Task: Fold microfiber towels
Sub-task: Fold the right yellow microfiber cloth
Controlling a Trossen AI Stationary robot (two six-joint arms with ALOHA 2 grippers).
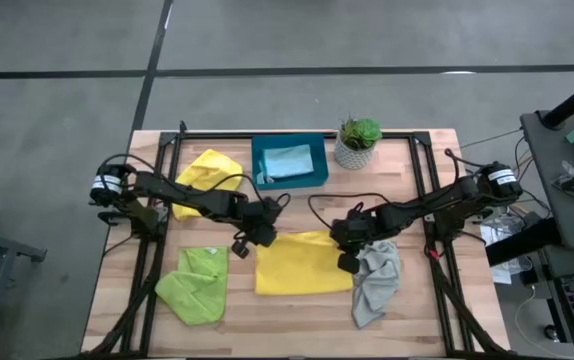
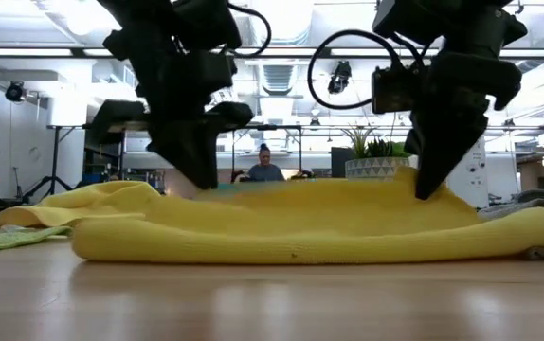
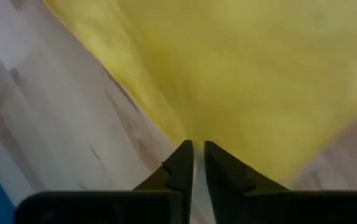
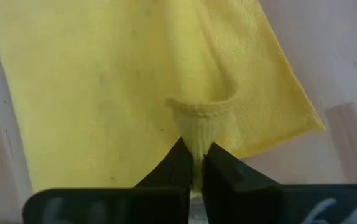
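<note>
The yellow microfiber towel (image 1: 303, 263) lies folded flat at the middle of the wooden surface (image 1: 427, 310). The right end effector (image 4: 194, 163) is clamped on a pinch of its edge. The left end effector (image 3: 195, 163) sits at the opposite edge, fingers nearly together with a thin gap, gripping nothing visible.

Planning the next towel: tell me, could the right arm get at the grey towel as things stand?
Probably yes. The grey towel lies uncovered right beside the right gripper, with nothing between them. But that gripper is shut on the yellow towel's edge, so it would need to let go first.
</note>
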